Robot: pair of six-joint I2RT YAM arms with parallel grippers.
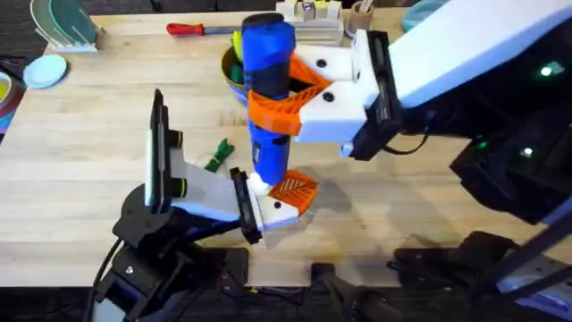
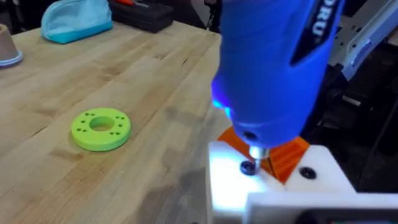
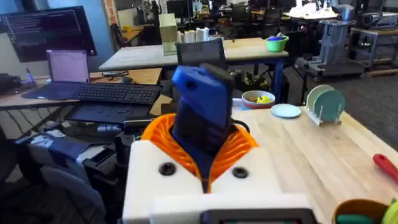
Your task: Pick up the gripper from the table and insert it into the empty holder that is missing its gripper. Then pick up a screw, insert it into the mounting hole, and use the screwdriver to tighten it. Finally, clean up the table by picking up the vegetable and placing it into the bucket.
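Observation:
My right gripper [image 1: 279, 100] is shut on the blue screwdriver [image 1: 268, 80], which stands upright between its orange pads [image 3: 239, 146]. In the left wrist view the screwdriver [image 2: 273, 62] has its tip on a dark screw [image 2: 249, 167] in the white holder [image 2: 273, 186]. The orange gripper tip [image 2: 287, 155] sits in that holder, at the end of my left gripper [image 1: 288, 195]. The dark-green vegetable [image 1: 217, 156] lies on the table [image 1: 402, 206] just left of the screwdriver. Behind the screwdriver, the bucket [image 1: 232, 70] is partly hidden.
A flat green ring disc [image 2: 101, 129] lies on the wood beyond the holder. A red-handled tool [image 1: 192, 29] rests near the far edge. A dish rack with a plate [image 1: 63, 25] and a light-blue saucer [image 1: 45, 70] sit at the far left.

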